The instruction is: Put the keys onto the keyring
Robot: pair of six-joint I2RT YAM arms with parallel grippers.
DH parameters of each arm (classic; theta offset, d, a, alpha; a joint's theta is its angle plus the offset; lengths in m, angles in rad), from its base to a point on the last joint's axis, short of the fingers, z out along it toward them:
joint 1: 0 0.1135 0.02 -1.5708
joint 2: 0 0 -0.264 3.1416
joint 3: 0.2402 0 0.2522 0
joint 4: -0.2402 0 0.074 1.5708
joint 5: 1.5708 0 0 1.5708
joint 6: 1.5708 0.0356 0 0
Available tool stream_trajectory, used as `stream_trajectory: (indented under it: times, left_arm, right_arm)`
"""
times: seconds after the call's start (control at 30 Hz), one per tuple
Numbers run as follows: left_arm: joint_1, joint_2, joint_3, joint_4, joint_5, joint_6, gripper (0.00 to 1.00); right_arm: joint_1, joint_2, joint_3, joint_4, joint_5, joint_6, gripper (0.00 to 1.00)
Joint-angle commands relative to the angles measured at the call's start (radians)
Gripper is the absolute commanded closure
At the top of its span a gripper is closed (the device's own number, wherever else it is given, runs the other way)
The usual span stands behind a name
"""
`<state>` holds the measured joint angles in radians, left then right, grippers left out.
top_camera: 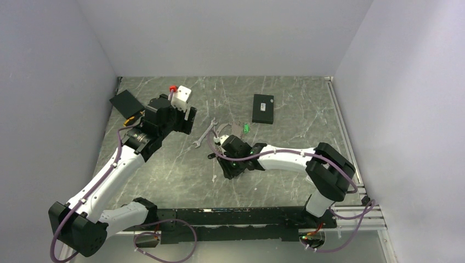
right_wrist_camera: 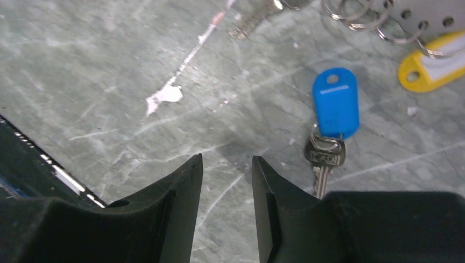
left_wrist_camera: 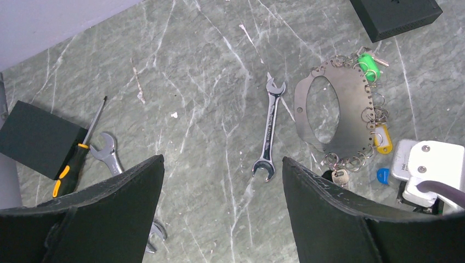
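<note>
The keyring (left_wrist_camera: 351,104) is a flat silver oval plate with a cut-out middle and small split rings along its edge; it lies on the table mid-view (top_camera: 234,129). A green tag (left_wrist_camera: 371,66) and a yellow tag (left_wrist_camera: 382,139) sit at that edge. A silver key (right_wrist_camera: 324,156) on a blue tag (right_wrist_camera: 335,101) lies loose just right of my right gripper (right_wrist_camera: 226,158), which is low over the table, narrowly open and empty. Another small key (left_wrist_camera: 340,176) lies by the rings. My left gripper (left_wrist_camera: 222,159) is wide open and empty, high above the table.
A silver wrench (left_wrist_camera: 268,129) lies left of the keyring. A screwdriver (left_wrist_camera: 79,150) and more wrenches (left_wrist_camera: 107,153) lie further left. Black boxes sit at the back (top_camera: 263,108) and back left (top_camera: 126,103). White walls close in three sides.
</note>
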<state>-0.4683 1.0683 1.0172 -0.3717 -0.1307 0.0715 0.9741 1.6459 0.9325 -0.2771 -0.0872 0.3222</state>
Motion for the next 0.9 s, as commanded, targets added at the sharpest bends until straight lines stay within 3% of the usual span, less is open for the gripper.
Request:
stream_trajectory:
  times: [0.0,0.47,0.87]
  left_arm:
    - [-0.004,-0.018,0.018,0.023,-0.013,0.027,0.16]
    - [-0.004,-0.020,0.018,0.020,-0.015,0.028,0.17]
    - [-0.004,-0.026,0.021,0.016,-0.015,0.028,0.16]
  right_arm:
    - [-0.004,-0.012,-0.016,-0.052,0.106,0.032,0.58]
    - [-0.117,-0.013,-0.009,-0.075,0.230,0.008,0.56]
    - [-0.144,-0.152,0.003,-0.030,0.011,-0.092,0.55]
